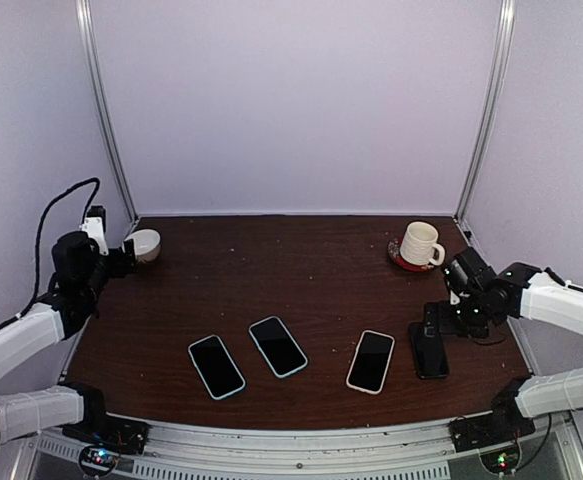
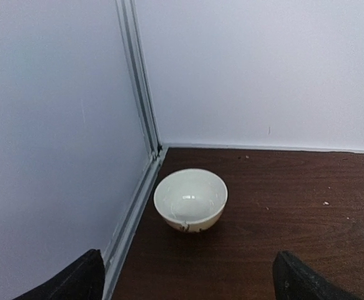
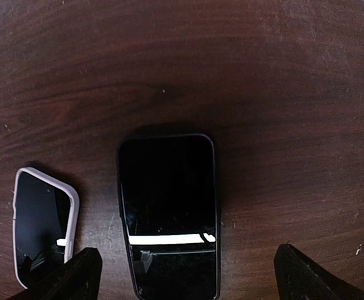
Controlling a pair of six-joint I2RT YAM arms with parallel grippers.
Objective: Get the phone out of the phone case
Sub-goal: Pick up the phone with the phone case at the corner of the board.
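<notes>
Right gripper (image 1: 439,325) stands with jaws fully apart and nothing between them, poised over the black phone (image 1: 429,352) at roughly 4 o'clock on the table (image 1: 301,270). From the right wrist, this gripper (image 3: 191,275) has one finger (image 3: 75,275) at the phone's 8 o'clock and the other at its 4 o'clock, both clear of it. It is not in contact with the table. Black phone (image 3: 168,212) lies flat, screen up, seated in a dark case whose rim shows around the glass, with its long axis running about 12 to 6 o'clock. A bright strip of light reflects across the lower screen. White phone (image 3: 41,228) lies near it at 8 o'clock, not touching, in a pale case, and its lower end is partly hidden by the left-hand finger. In the top view the white phone (image 1: 371,361) sits at 5 o'clock on the table, tilted slightly toward 1 o'clock. One blue phone (image 1: 278,346) lies at 6 o'clock and a second blue phone (image 1: 216,366) at 7 o'clock, both screen up, tilted toward 11 o'clock and close together without touching. Left gripper (image 1: 121,260) is likewise wide apart and holding nothing, at 10 o'clock on the table. From the left wrist, the left gripper (image 2: 188,278) faces a white bowl (image 2: 190,199) at its 12 o'clock, upright, in the corner by the wall. A mug (image 1: 419,243) stands upright on a red coaster (image 1: 403,262) at 2 o'clock.
</notes>
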